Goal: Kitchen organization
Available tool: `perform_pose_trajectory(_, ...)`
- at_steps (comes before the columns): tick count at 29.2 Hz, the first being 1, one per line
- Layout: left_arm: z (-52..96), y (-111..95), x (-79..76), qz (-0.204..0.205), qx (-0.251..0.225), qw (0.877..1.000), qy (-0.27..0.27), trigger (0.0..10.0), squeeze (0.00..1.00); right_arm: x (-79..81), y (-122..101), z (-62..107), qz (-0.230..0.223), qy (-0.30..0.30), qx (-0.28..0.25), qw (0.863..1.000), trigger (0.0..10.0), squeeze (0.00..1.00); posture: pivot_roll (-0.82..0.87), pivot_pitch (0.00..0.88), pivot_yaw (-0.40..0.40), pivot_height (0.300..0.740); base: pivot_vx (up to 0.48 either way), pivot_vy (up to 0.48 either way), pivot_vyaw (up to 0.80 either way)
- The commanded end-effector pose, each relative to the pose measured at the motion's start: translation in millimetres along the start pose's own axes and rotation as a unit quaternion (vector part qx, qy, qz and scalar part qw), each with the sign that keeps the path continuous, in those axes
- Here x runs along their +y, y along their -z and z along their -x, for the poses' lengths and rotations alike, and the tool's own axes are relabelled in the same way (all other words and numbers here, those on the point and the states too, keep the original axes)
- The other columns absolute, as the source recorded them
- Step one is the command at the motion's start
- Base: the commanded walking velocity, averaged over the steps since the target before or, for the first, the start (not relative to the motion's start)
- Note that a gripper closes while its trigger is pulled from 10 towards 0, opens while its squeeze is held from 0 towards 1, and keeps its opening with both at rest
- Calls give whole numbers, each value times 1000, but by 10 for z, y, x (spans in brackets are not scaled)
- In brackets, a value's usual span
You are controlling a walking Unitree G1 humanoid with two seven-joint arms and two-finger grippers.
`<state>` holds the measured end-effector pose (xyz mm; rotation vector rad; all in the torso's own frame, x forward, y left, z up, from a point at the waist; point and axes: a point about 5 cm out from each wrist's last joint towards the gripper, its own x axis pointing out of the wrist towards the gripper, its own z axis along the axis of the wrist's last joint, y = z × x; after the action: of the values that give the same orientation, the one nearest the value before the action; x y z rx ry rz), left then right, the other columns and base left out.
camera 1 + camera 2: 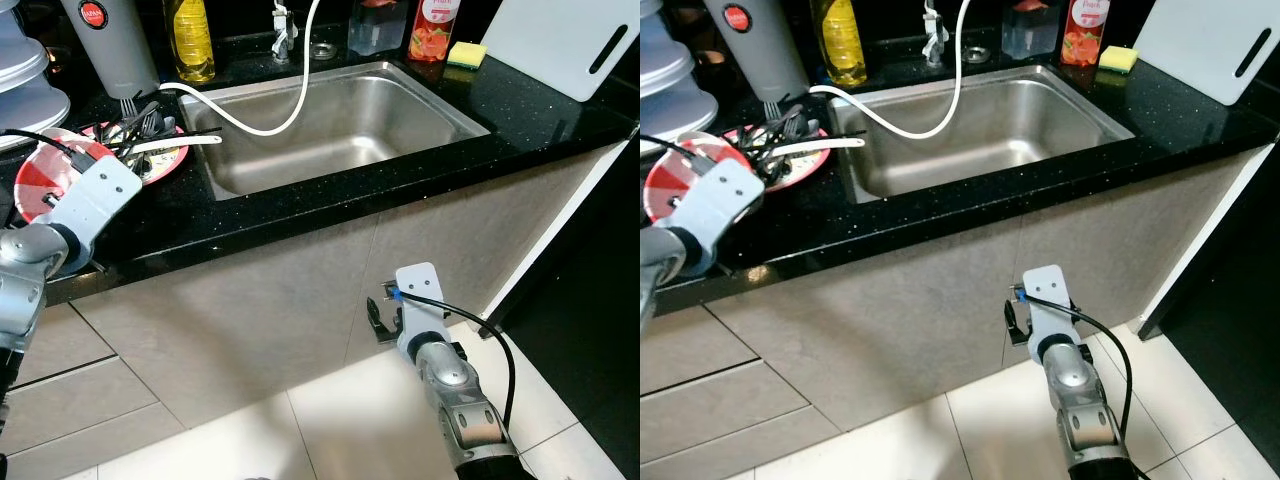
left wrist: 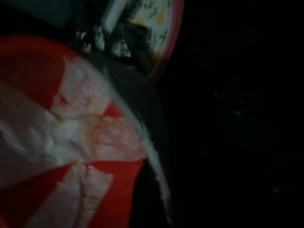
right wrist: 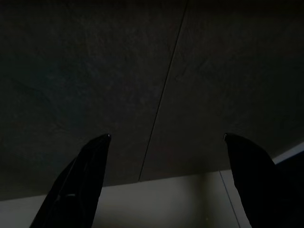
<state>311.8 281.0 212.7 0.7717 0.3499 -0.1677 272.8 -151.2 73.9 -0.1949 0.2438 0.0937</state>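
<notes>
Hiding its fingers, the left gripper [image 1: 45, 205] covers a red-and-white bowl [image 1: 45, 170]; right gripper [image 3: 166, 142] spread apart.

No lettering can be read with any certainty. The grey flask [image 1: 118, 40] at the back of the counter [image 1: 300, 215] carries a round red badge [image 1: 93, 14] with pale lettering, too small to make out. The red juice bottle [image 1: 434, 28] behind the sink [image 1: 340, 125] has a white-and-red label with fruit pictures; its words are blurred. The yellow bottle [image 1: 190, 38] bears a label too, equally unreadable. Both wrist views are too dark for any print.
</notes>
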Motion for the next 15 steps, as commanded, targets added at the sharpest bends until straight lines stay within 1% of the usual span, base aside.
perform_pose_trajectory(1,-7,-51,-50,-26,-19,999,-4,0,0,0,36,13,-2,0,8,1000,10000,0,98,0,28,740,0,0,0)
perform_pose_trajectory(2,-7,-51,-50,-26,-19,999,-4,0,0,0,36,13,-2,0,8,1000,10000,0,98,0,28,740,0,0,0)
perform_pose_trajectory(3,0,-164,-45,-32,-53,998,-21,0,0,1,44,8,-2,0,9,1000,10000,0,97,0,29,740,0,0,0)
perform_pose_trajectory(4,0,-164,-45,-32,-53,998,-21,0,0,1,44,8,-2,0,9,1000,10000,0,97,0,29,740,0,0,0)
perform_pose_trajectory(5,23,-294,-44,-39,-91,994,-36,0,0,0,50,2,-2,-1,10,1000,10000,0,98,0,29,740,0,0,0)
perform_pose_trajectory(6,80,-511,-39,-32,-151,986,-59,0,0,-5,52,-8,-2,0,10,1000,10000,0,98,0,28,740,0,0,0)
perform_pose_trajectory(7,99,-564,-46,-30,-165,984,-63,0,0,-6,51,-10,-2,1,10,1000,10000,0,98,0,28,740,0,0,0)
perform_pose_trajectory(8,117,-622,-60,-19,-179,982,-64,0,0,-10,49,-14,-2,2,10,1000,10000,0,95,0,27,740,0,0,0)
perform_pose_trajectory(9,117,-622,-60,-19,-179,982,-64,0,0,-10,49,-14,-2,2,10,1000,10000,0,95,0,27,740,0,0,0)
perform_pose_trajectory(10,130,-663,-74,-7,-189,980,-65,0,0,-16,47,-17,-2,3,9,1000,10000,0,87,0,25,740,0,0,0)
perform_pose_trajectory(11,139,-710,-91,12,-198,978,-65,8392,0,-32,42,-21,-4,6,10,1000,10000,0,87,0,32,740,0,0,0)
perform_pose_trajectory(12,139,-710,-91,12,-198,978,-65,8392,0,-32,42,-21,-4,6,10,1000,10000,0,87,0,32,740,0,0,0)
perform_pose_trajectory(13,157,-767,-118,32,-212,975,-58,8392,0,-80,16,-13,-13,13,5,1000,10000,0,87,0,32,740,0,0,0)
perform_pose_trajectory(14,170,-813,-144,58,-222,972,-47,10000,0,-168,-28,2,-24,33,-1,999,10000,0,87,0,32,740,0,0,0)
perform_pose_trajectory(15,181,-848,-164,77,-230,969,-39,10000,0,-247,-70,16,-33,51,-7,998,10000,0,75,0,35,740,0,0,0)
